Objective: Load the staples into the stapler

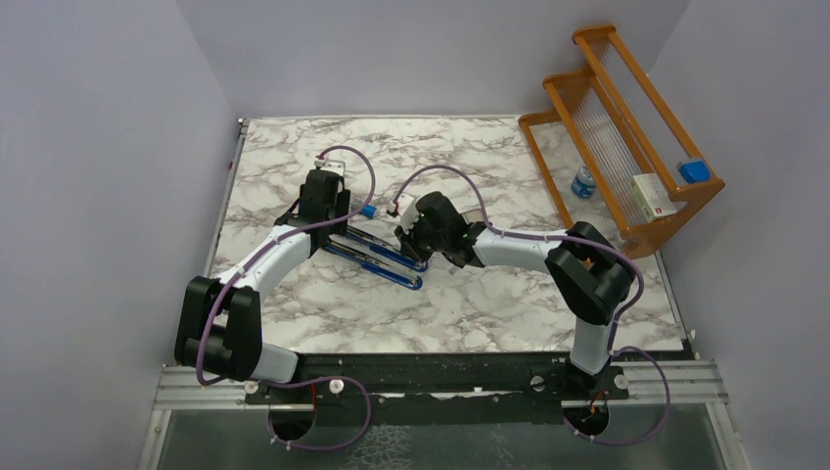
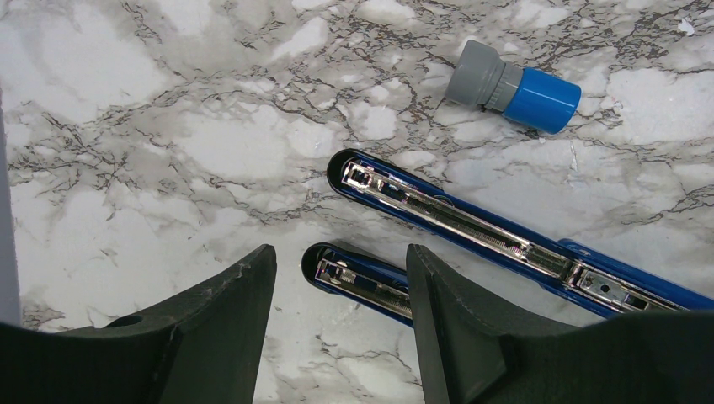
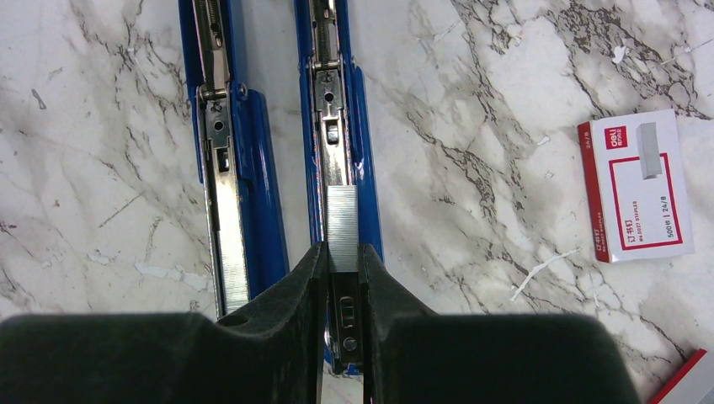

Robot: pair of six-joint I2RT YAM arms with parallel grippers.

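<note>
Two long blue staplers lie opened flat side by side on the marble table. In the right wrist view my right gripper (image 3: 343, 248) is shut on a silvery strip of staples (image 3: 343, 225), held in line over the metal channel of one stapler. Whether the strip sits in the channel I cannot tell. The white staple box (image 3: 640, 187) with its red label lies to the right. My left gripper (image 2: 340, 252) is open, its fingers either side of the end of the other stapler, not touching it.
A small grey cylinder with a blue cap (image 2: 514, 87) lies just beyond the staplers. A wooden rack (image 1: 626, 127) at the back right holds a white box (image 1: 654, 196) and a blue item (image 1: 694, 171). A small bottle (image 1: 584, 182) stands beside it.
</note>
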